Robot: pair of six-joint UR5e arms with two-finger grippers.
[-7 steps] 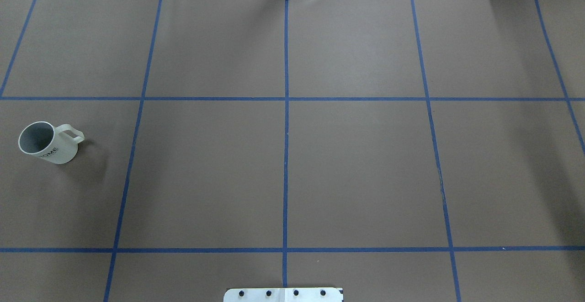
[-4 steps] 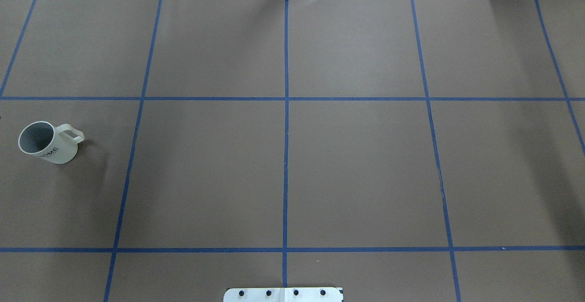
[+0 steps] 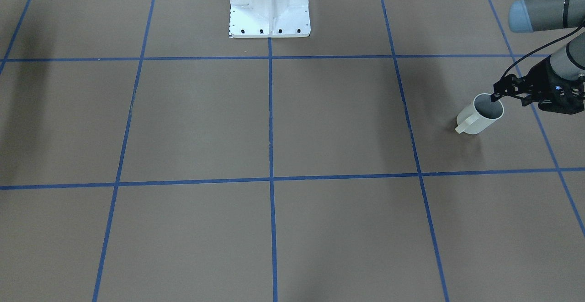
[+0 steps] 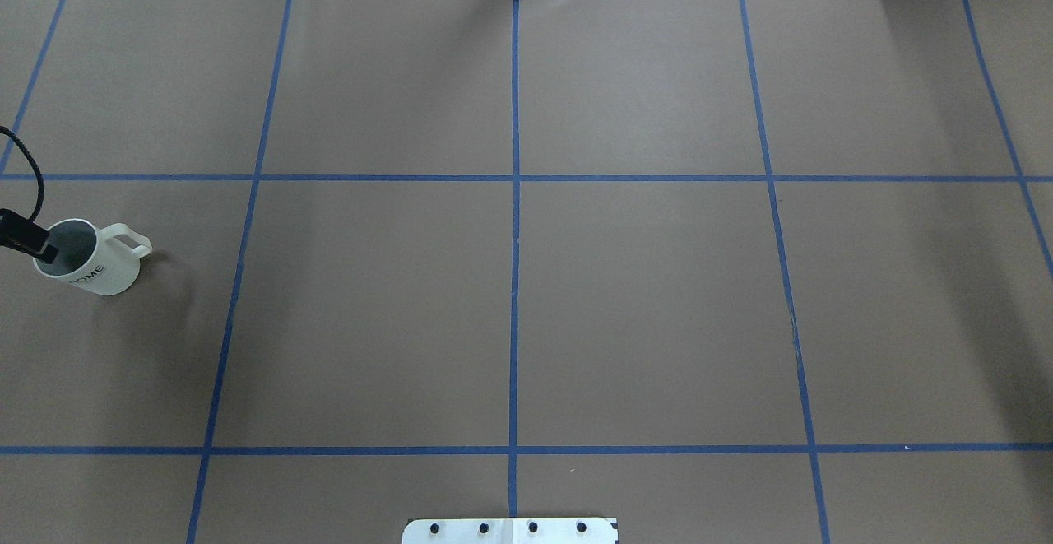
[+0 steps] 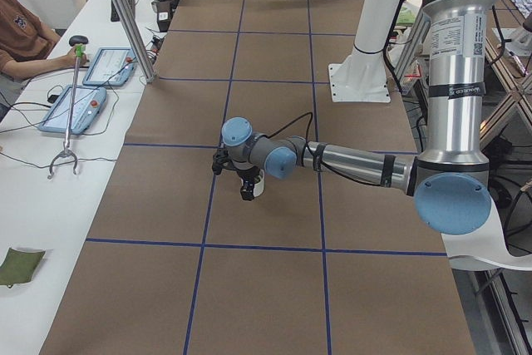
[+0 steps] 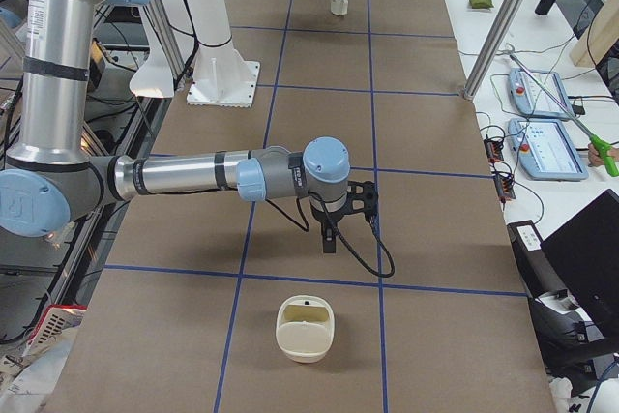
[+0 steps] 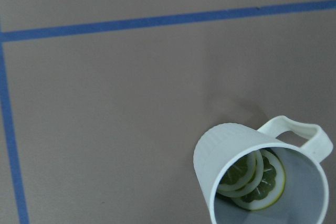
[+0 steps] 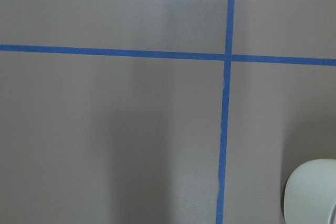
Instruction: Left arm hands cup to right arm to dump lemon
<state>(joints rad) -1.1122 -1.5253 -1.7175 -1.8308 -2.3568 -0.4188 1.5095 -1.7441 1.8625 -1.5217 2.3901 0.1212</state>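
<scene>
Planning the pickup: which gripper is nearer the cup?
Left. The left gripper is at the cup's rim; the right gripper hangs far off, toward the table's other end.

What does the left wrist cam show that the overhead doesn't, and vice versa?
Left wrist only: lemon slices lying inside the cup; the overhead shows just a grey interior. Overhead only: the left tool with a black finger at the cup's rim, its cable, and dark lettering on the cup's side. Both: the cup upright on the brown table, near blue tape lines.
</scene>
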